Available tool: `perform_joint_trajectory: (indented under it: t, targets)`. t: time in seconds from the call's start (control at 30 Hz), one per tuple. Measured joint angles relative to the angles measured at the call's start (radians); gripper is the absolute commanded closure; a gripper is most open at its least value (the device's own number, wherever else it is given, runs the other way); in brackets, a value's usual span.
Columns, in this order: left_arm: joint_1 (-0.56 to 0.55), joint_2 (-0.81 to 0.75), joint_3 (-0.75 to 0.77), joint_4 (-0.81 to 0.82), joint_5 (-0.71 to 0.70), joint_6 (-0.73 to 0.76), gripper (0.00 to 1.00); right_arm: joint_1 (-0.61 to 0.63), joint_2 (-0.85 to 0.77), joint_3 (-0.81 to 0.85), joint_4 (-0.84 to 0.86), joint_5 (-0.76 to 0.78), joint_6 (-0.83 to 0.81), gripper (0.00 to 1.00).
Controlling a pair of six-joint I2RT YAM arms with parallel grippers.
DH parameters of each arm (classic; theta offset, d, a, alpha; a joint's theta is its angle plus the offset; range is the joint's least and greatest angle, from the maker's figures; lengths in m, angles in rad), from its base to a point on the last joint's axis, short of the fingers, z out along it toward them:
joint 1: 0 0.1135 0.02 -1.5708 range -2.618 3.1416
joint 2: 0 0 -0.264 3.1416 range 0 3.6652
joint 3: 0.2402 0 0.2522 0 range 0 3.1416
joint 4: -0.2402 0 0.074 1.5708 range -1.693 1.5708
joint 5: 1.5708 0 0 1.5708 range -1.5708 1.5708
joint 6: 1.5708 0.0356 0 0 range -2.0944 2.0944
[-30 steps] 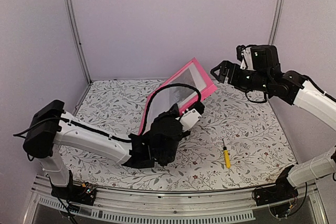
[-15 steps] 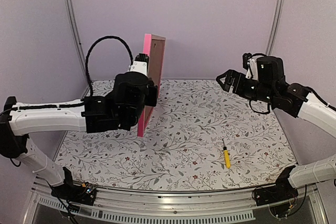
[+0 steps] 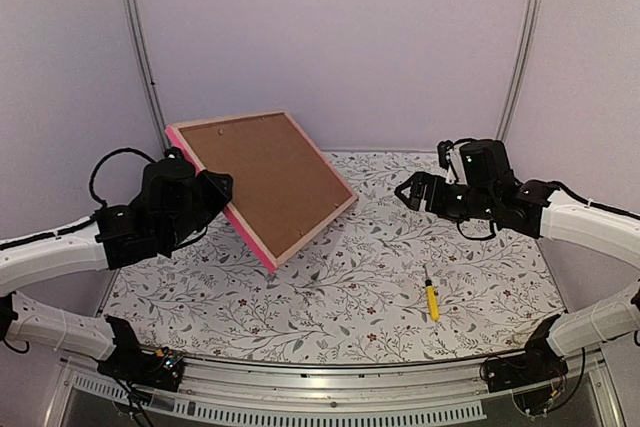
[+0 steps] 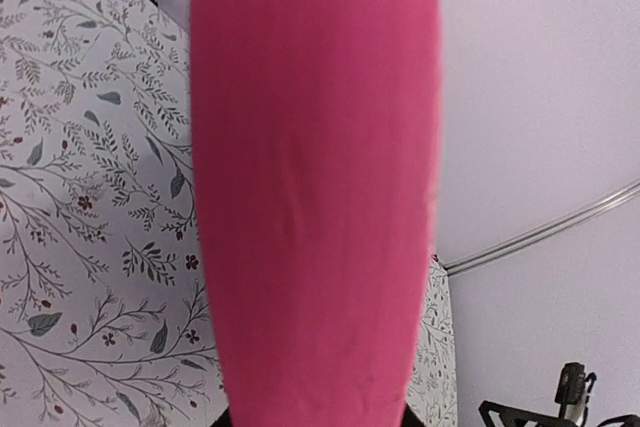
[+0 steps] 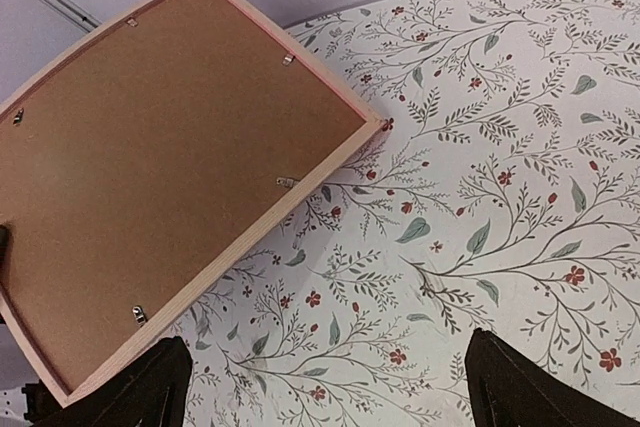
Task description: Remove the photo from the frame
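Left gripper (image 3: 218, 187) clamps frame (image 3: 268, 179) back-up, upper left; right gripper (image 3: 412, 193) open, empty. Next: turn clips (image 5: 287, 183).

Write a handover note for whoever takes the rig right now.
Left hand: shut on the frame's pink edge, holding it tilted, back up.
Right hand: open, empty, over the table, apart from the frame.
Backing board sits in the frame, with clips along its rim. Photo not in view.
A screwdriver lies on the table.
Done: back exposed.
Left: probably release the clips, lift out the board, take out the photo.
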Motion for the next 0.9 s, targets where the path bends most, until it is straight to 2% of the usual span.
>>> perform_joint_trajectory:
  t: [0.3,0.43,0.53,0.67,0.77,0.9]
  targets:
    - [0.163,-0.045,-0.360,0.272,0.248,-0.433,1.00,0.000,0.133,-0.050,0.111,-0.136,0.035,0.01]
    - [0.187,0.006,-0.425,0.377,0.330,-0.535,1.00,0.000,0.200,-0.052,0.167,-0.189,0.051,0.01]
    - [0.192,0.061,-0.438,0.442,0.374,-0.555,1.00,0.000,0.246,-0.052,0.215,-0.224,0.069,0.01]
    - [0.194,0.130,-0.452,0.534,0.402,-0.561,0.83,0.000,0.316,-0.052,0.274,-0.267,0.100,0.01]
    - [0.195,0.192,-0.471,0.607,0.419,-0.564,0.65,0.000,0.365,-0.053,0.319,-0.297,0.133,0.01]
    - [0.195,0.260,-0.485,0.583,0.482,-0.587,0.47,0.000,0.409,-0.056,0.366,-0.323,0.169,0.01]
